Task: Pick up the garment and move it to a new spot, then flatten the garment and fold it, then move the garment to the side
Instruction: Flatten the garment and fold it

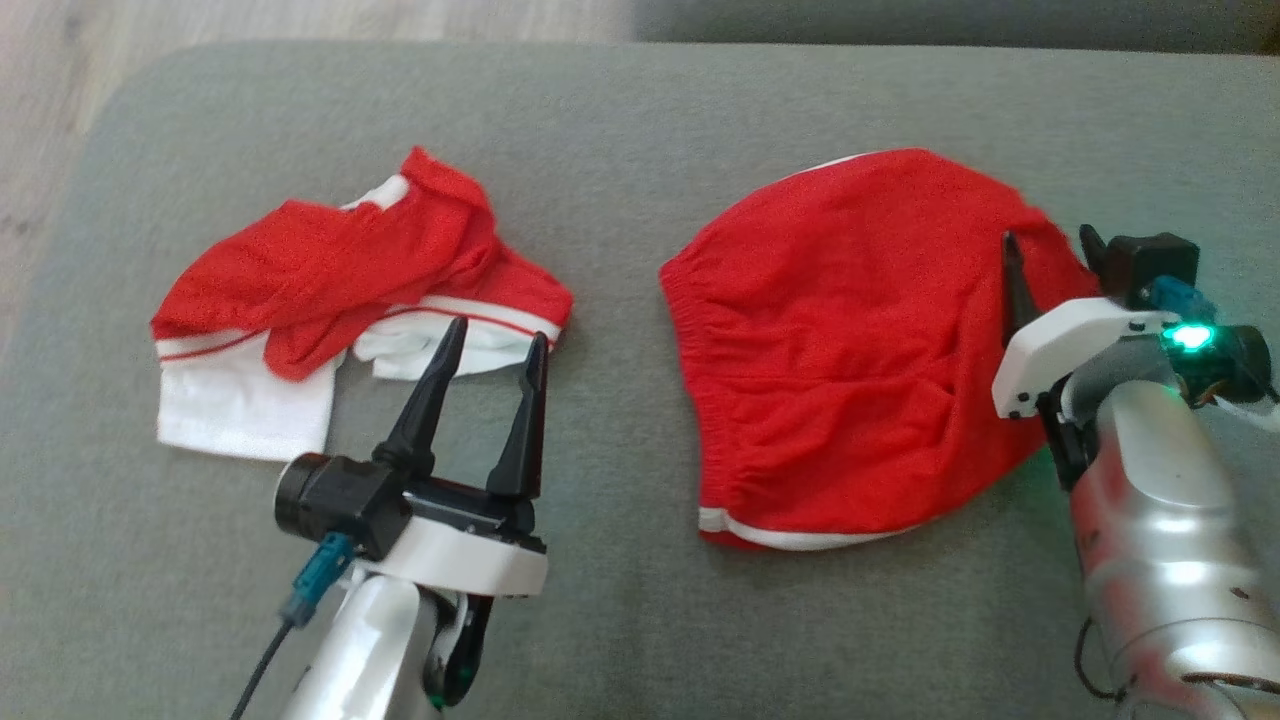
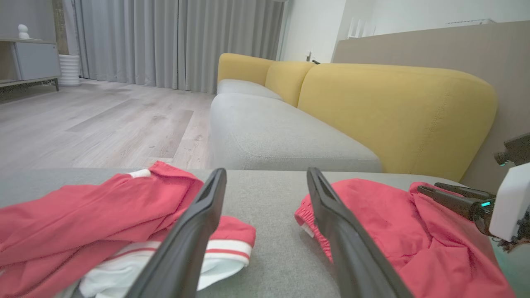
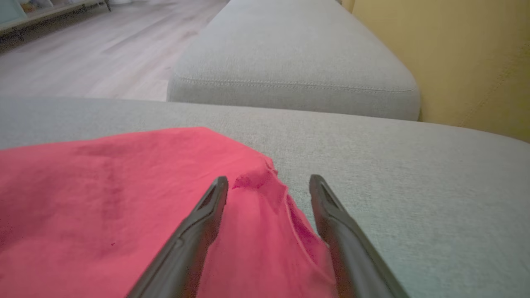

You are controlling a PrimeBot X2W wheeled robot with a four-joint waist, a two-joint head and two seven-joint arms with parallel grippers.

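A red garment [image 1: 850, 340] with a white-trimmed hem lies folded and fairly flat on the right of the grey cushion [image 1: 620, 130]. My right gripper [image 1: 1050, 250] stands open over its right edge. In the right wrist view a small raised ridge of the red garment [image 3: 103, 207] sits between the spread fingers of that gripper [image 3: 269, 180], not pinched. My left gripper [image 1: 499, 335] is open and empty, fingertips just short of a second, crumpled red and white garment [image 1: 340, 290]. The left wrist view has this gripper [image 2: 266, 171] between both garments, with the right gripper [image 2: 449, 194] at the far right.
The cushion's rounded left edge drops to a pale wood floor [image 1: 60, 120]. A yellow-backed grey sofa [image 2: 290, 132] stands beyond the cushion. Bare grey fabric lies between the two garments and along the near edge.
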